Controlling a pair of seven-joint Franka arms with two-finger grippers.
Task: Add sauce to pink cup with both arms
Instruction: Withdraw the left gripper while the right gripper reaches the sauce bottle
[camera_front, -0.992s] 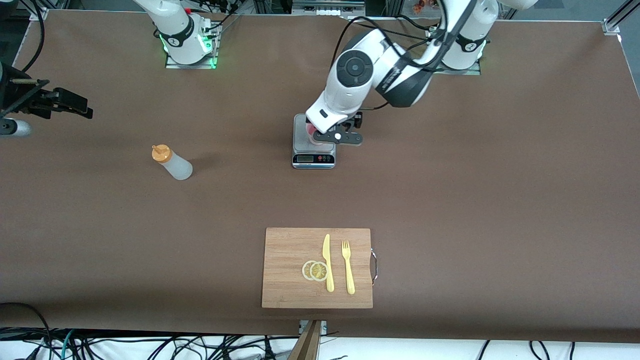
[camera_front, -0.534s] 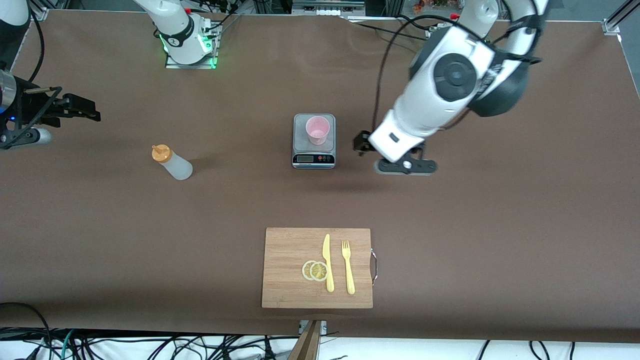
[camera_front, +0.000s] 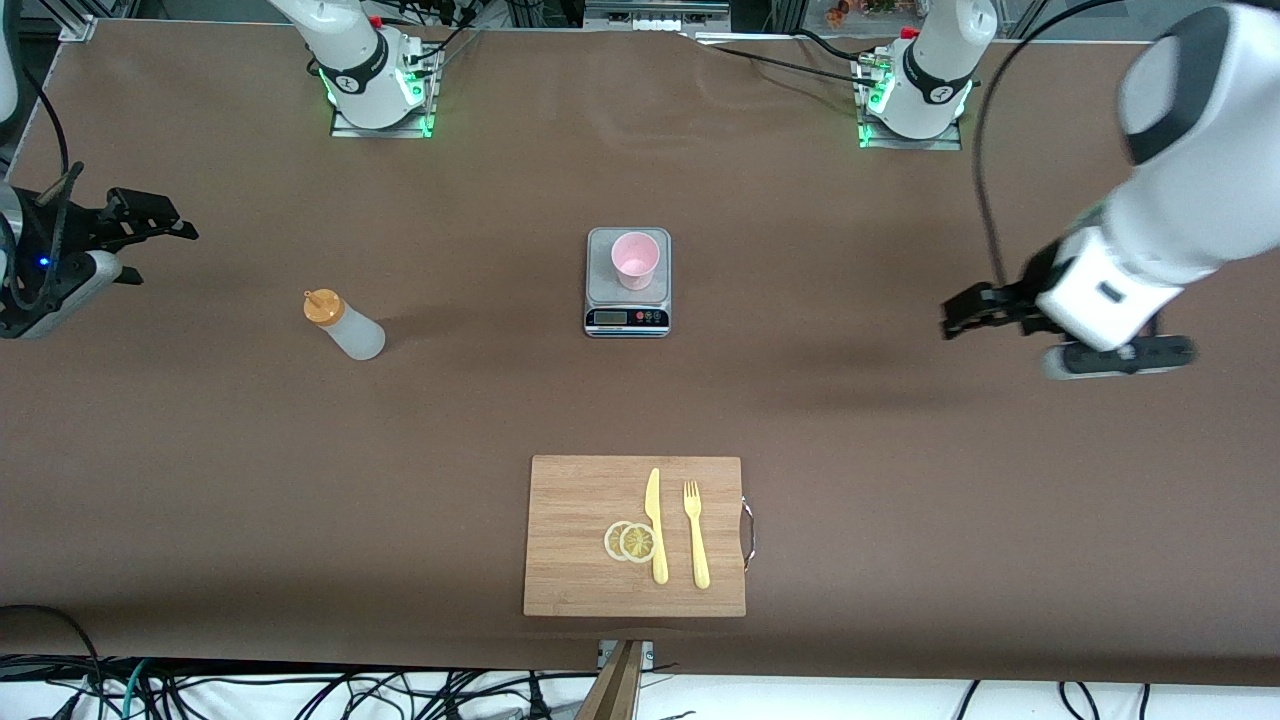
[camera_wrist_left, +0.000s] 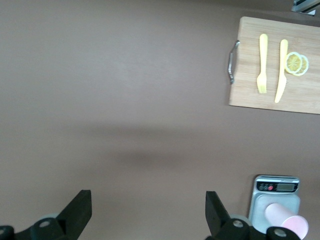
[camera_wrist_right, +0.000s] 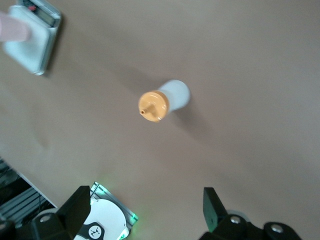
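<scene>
Desk: a wide brown desk (camera_front: 900, 500) is carrying everything, with both arm bases standing along its edge farthest from the front camera.
Pink cup: the small pale pink plastic tumbler (camera_front: 635, 259) is standing upright on a small silver kitchen scale with a dark display (camera_front: 627, 318), at the middle of the desk.
Sauce: the translucent whitish squeeze bottle with an orange nozzle cap (camera_front: 343, 324) is standing on the bare desk toward the right arm's end, well apart from the scale.
Left pincer: the black two-finger left pincer (camera_front: 968, 314) is hanging over bare desk toward the left arm's end, well apart from the cup; its fingers (camera_wrist_left: 80, 212) are spreading wide and holding nothing.
Right pincer: the black right pincer (camera_front: 148, 224) is hanging over the desk's edge at the right arm's end, jaws gaping wide and empty.
Board: a rectangular bamboo cutting board with a metal handle (camera_front: 580, 500) is lying nearer the front camera than the scale.
On the board: a yellow plastic knife (camera_front: 655, 525), a yellow plastic fork (camera_front: 695, 535) and two lemon slices (camera_front: 630, 541) are lying side by side.
</scene>
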